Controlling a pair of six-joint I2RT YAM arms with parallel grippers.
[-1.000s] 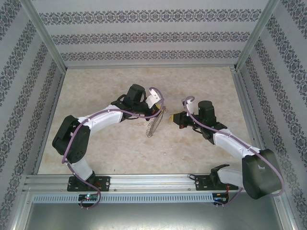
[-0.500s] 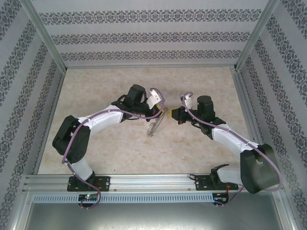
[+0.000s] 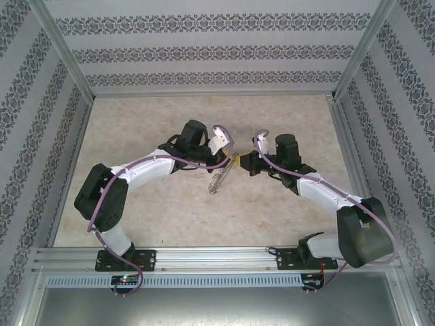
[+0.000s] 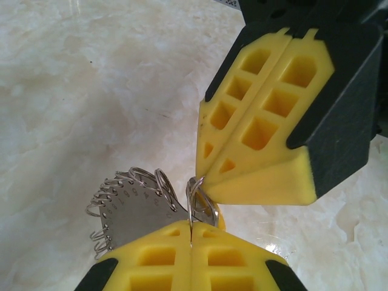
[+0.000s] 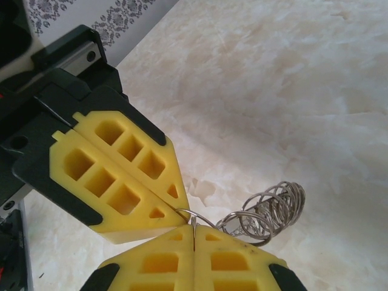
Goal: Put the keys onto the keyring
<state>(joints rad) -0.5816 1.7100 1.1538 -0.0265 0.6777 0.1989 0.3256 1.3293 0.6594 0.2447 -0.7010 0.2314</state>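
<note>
The tabletop looks like polished cream marble, smooth and glossy with soft highlights. The keyring is bright, shiny wire metal beside a duller brushed grey plate. The left end effector and right end effector have matt yellow, foam-like pads moulded with hollow cells and backed by matt black plastic. The frame rail is brushed aluminium.

Two tools, one keyring.
</note>
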